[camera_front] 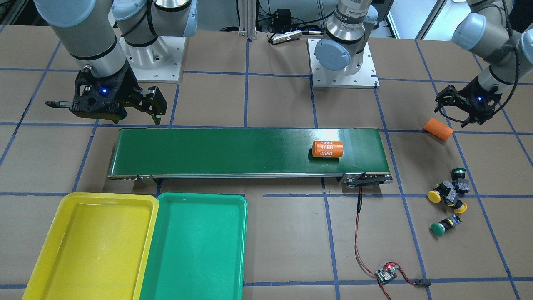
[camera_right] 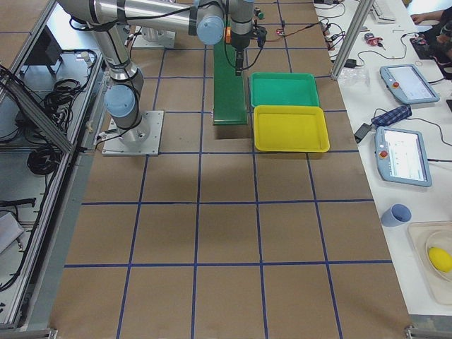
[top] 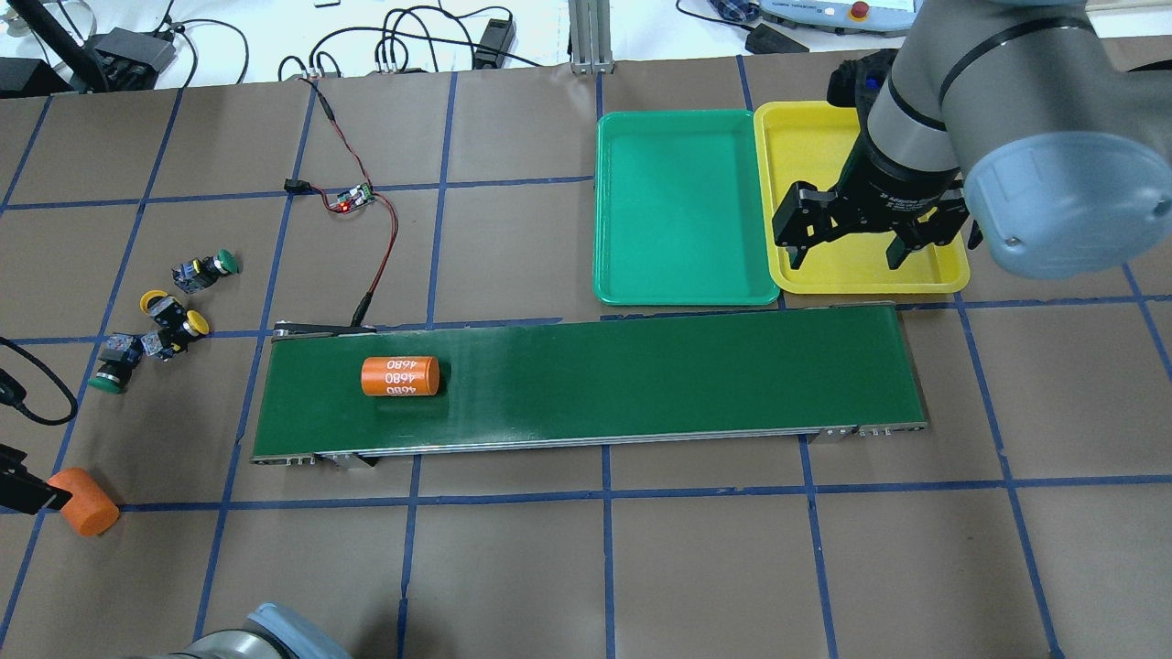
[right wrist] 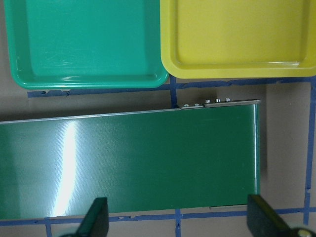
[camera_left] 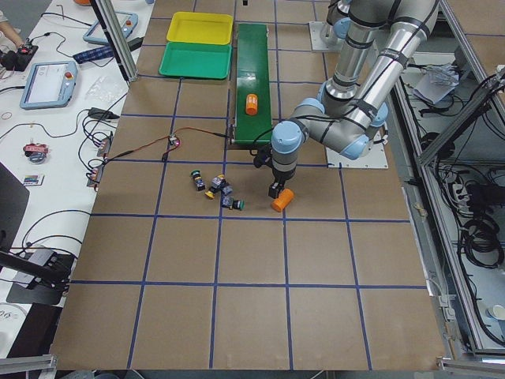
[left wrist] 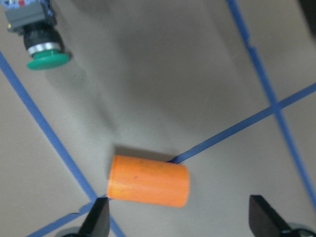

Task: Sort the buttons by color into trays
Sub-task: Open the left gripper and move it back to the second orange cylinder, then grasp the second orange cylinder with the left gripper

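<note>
Four buttons lie loose on the table beyond the belt's end: a green one, two yellow ones and another green one. My left gripper hangs open just above a plain orange cylinder, its fingertips to either side of it and nothing held. One green button shows at the top of the left wrist view. My right gripper is open and empty above the conveyor's other end. The yellow tray and green tray sit side by side with nothing in them.
A long dark-green conveyor belt crosses the table with an orange cylinder printed "4680" lying on it. A small circuit board with red wires lies near the belt's motor end. Both arm bases stand behind the belt.
</note>
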Action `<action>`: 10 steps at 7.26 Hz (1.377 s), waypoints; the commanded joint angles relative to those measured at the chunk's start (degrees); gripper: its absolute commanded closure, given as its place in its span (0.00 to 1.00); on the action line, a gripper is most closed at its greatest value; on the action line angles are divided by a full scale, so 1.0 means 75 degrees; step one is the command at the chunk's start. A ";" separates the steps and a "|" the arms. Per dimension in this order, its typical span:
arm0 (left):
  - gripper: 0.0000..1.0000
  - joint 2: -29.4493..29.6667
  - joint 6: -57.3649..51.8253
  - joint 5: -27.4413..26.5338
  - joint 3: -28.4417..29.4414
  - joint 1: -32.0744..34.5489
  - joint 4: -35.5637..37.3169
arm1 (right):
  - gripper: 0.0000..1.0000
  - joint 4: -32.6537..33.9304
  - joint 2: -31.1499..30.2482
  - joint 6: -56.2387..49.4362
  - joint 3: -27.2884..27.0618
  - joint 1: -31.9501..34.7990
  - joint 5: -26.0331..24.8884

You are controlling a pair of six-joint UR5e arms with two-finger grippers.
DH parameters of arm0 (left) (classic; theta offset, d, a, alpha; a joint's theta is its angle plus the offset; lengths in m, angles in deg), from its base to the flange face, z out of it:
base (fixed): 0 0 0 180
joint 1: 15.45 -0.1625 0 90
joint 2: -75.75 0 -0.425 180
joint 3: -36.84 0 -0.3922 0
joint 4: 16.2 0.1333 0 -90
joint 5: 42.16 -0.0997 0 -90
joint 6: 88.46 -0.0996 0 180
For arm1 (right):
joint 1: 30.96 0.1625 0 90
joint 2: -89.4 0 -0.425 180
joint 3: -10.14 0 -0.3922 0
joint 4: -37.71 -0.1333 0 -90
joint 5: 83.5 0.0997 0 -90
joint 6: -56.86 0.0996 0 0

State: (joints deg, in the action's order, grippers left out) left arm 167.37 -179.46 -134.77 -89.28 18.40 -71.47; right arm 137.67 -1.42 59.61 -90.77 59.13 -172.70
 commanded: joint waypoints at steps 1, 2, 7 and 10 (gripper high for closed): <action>0.00 0.0264 -0.0522 -0.0004 -0.0351 -0.0083 0.0760 | 0.07 0.0054 -0.0008 -0.0003 -0.0103 0.0000 -0.0002; 0.00 0.0463 -0.0523 -0.0016 -0.0282 -0.0083 0.0795 | 0.06 0.0054 -0.0020 0.0147 -0.0115 0.0011 0.0010; 0.00 0.0875 -0.0558 -0.0004 -0.0363 -0.0083 0.1194 | 0.00 0.0030 -0.0032 0.0418 -0.0173 0.0035 0.0010; 0.00 0.1039 -0.0453 -0.0097 -0.0247 -0.0083 0.1194 | 0.00 -0.0016 -0.0103 0.0349 -0.0197 0.0047 -0.0001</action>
State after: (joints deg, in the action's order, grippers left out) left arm 174.75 -182.98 -135.01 -91.75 17.78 -62.52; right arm 137.76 -2.23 62.62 -92.18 59.45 -172.47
